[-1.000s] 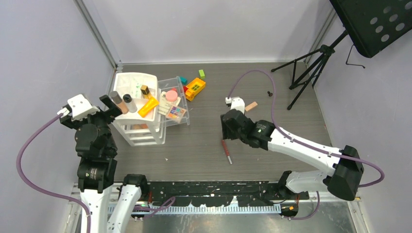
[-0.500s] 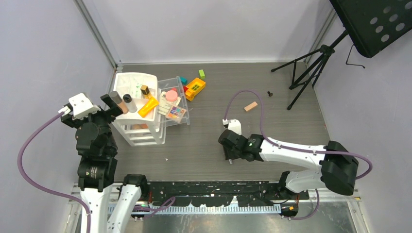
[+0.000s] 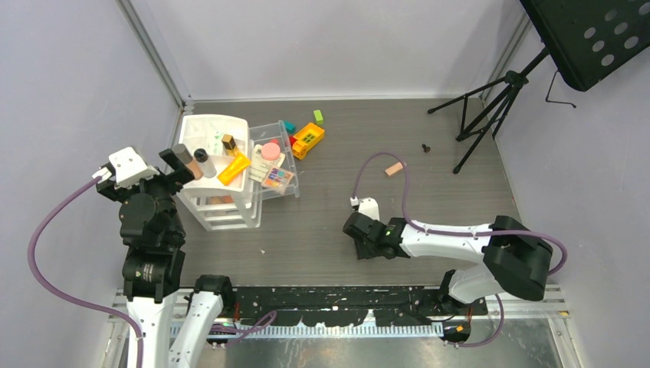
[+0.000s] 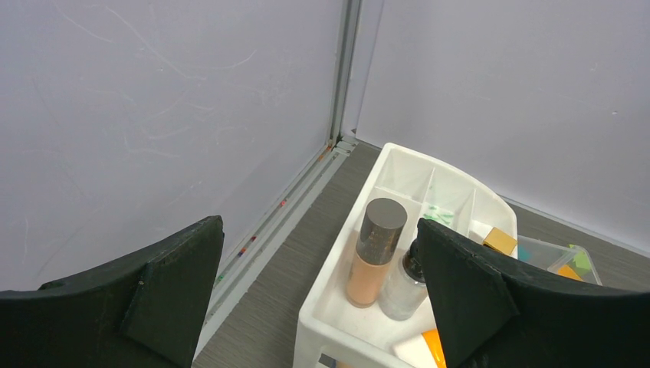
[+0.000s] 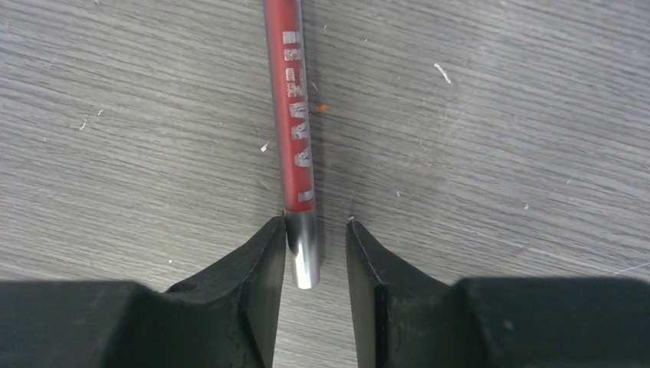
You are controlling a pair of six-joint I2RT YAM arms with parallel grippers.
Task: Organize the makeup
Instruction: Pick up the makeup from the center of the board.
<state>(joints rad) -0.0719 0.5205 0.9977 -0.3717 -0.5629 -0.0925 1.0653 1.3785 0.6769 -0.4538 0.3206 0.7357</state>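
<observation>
Grey wood-grain desk (image 3: 322, 230) between lilac walls: right claw (image 5: 316, 224) astride the red pencil (image 5: 291, 115).

Its fingers stand narrow about the pencil's silver end, the left one touching it, the right one just apart; the pencil lies flat, mid-desk. The left claw (image 4: 318, 230) hangs wide and holds nothing, just beside the white organizer (image 3: 207, 126), where a beige bottle (image 4: 373, 253) stands upright and an orange tube (image 3: 234, 169) lies. A clear tray (image 3: 270, 126) alongside carries a pink compact (image 3: 270, 150) and a palette (image 3: 277, 178). Well apart lie a yellow toy brick (image 3: 308, 138), a tan wooden block and a tripod (image 3: 490, 107). A purple cable (image 3: 383, 165) loops near the right arm.
</observation>
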